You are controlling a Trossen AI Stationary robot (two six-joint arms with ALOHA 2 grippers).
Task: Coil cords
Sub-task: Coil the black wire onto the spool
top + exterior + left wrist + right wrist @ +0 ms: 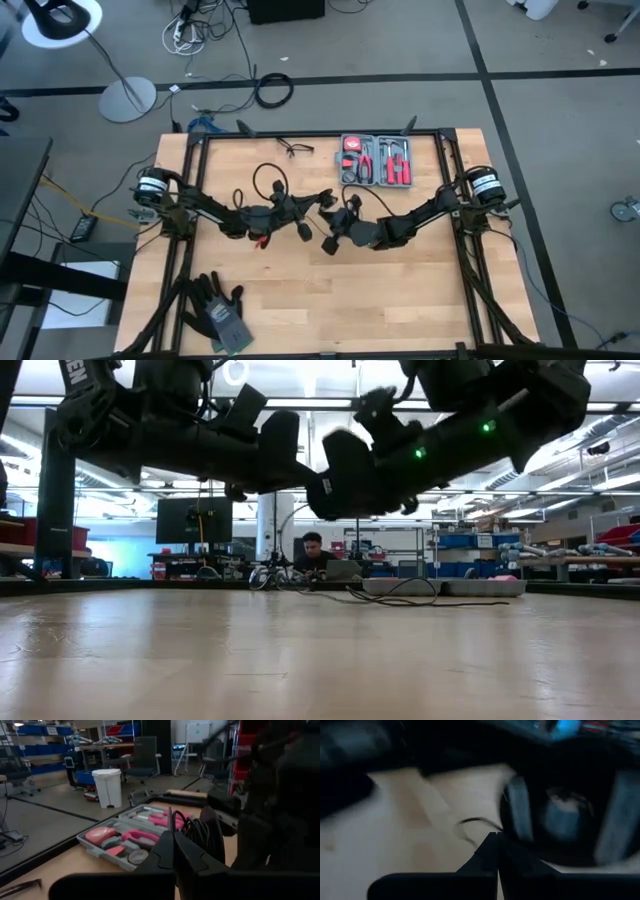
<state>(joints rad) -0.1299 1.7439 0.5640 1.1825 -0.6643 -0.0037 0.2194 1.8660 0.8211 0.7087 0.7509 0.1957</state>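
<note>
Grippers pressed together mid-table, left gripper, right gripper, thin cord beside, no legible writing.

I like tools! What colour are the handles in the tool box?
Pink-red handles, in a grey tool case. The left wrist view shows them best.

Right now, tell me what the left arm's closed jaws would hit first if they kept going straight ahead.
Probably the right gripper: the left gripper points at it across the middle of the table. In the left wrist view a coiled black cord sits just ahead, before the tool case; depth is unclear.
</note>
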